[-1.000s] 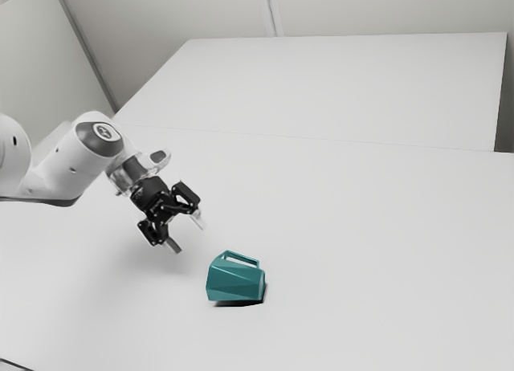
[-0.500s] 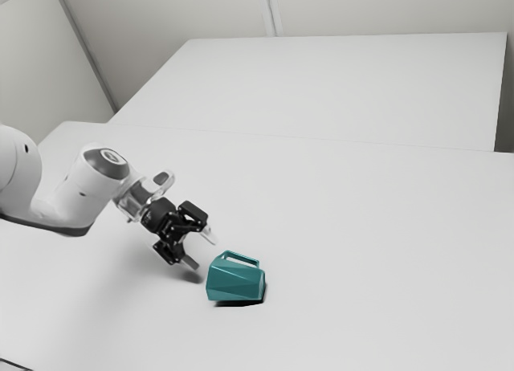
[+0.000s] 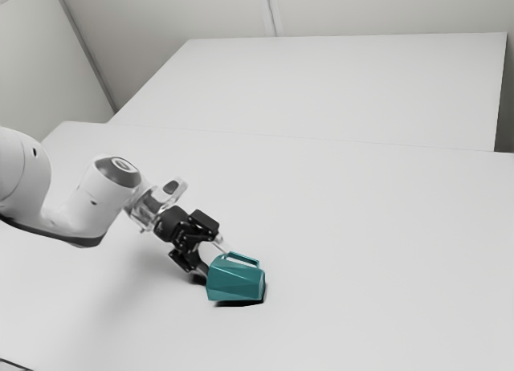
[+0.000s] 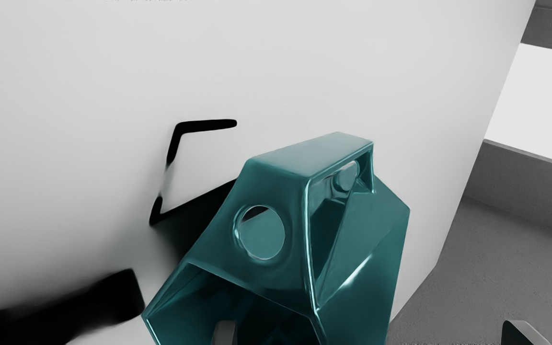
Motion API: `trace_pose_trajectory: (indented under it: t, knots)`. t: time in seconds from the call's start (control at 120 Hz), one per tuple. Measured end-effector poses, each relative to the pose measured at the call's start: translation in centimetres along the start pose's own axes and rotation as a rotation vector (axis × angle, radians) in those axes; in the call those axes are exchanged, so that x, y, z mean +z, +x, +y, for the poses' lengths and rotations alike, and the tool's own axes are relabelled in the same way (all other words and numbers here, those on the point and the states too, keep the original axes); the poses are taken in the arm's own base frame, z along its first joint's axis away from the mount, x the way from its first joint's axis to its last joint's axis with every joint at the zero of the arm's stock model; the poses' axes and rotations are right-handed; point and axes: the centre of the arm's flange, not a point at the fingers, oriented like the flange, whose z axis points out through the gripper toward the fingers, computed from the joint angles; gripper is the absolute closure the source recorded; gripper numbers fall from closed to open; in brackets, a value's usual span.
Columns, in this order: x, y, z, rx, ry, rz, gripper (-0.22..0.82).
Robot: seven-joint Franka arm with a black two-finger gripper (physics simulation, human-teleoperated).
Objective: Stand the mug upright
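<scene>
Holding our black two-finger gripper (image 3: pixel 214 257) with its fingers spread and nothing clasped, we have one fingertip (image 4: pixel 225 333) at the open mouth of the teal faceted mug (image 3: pixel 234 281), which lies on its side on the white table (image 3: pixel 361 234), handle (image 4: pixel 281 167) uppermost.

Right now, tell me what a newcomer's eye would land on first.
The teal mug, lying on its side on the pale table with its handle up, likely comes first. Next is the black pincer, open at the mug's mouth, toward the exterior view's left.
</scene>
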Motion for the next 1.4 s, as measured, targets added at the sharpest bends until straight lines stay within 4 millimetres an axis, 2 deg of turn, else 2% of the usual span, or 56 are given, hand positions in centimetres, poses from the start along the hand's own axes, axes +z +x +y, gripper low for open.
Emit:
trace_pose_trajectory:
  t: [0.467,0.533,0.708,0.808,0.992,1.125,1.4]
  knots:
    - [2.1,0.1,1.0,0.062,-0.031,0.006,0.01]
    - [2.2,0.2,1.1,0.068,-0.033,0.009,0.07]
    - [2.0,0.3,1.1,0.089,-0.030,0.024,0.45]
    - [1.9,0.4,1.1,0.105,-0.025,0.033,0.59]
    - [1.7,0.7,1.5,0.137,-0.014,0.043,0.68]
    - [1.3,1.4,3.2,0.189,-0.005,0.051,0.75]
    - [0.6,1.5,5.7,0.257,0.011,0.061,0.77]
